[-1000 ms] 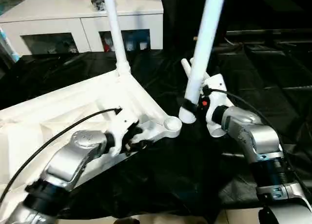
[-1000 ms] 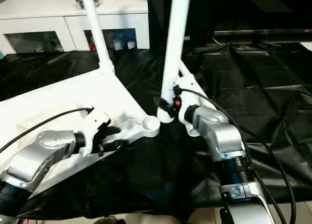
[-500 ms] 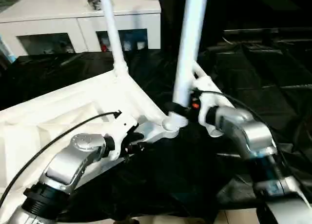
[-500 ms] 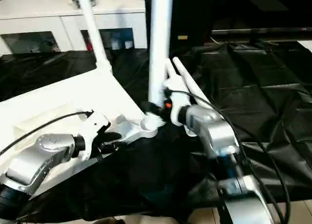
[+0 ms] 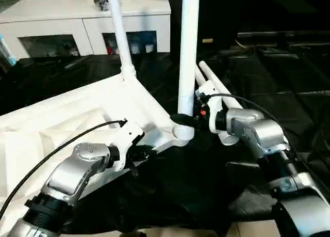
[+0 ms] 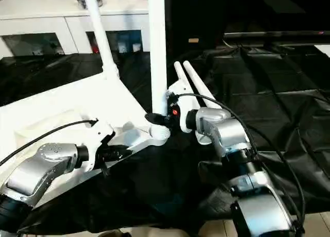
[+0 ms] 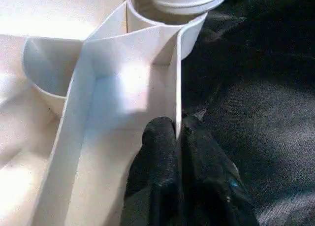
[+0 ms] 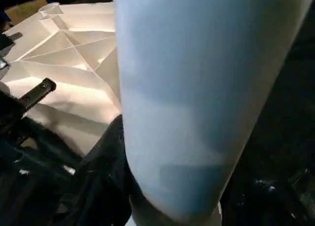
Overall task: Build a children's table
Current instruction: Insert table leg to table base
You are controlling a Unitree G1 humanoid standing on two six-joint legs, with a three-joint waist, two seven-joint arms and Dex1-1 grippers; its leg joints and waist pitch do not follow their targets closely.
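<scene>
Over the corner socket (image 5: 181, 132), right jaws pinch an upright leg (image 5: 187, 51) — left jaws pinch the top's rim (image 7: 173, 83).

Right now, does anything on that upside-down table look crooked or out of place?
Nothing stands out. The leg in the right hand stands upright over the corner socket; the left hand pinches the tabletop rim.

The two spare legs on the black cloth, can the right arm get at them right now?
Probably not yet: the right gripper is shut on the upright leg at the corner socket. The spare legs lie close behind it, unobstructed.
</scene>
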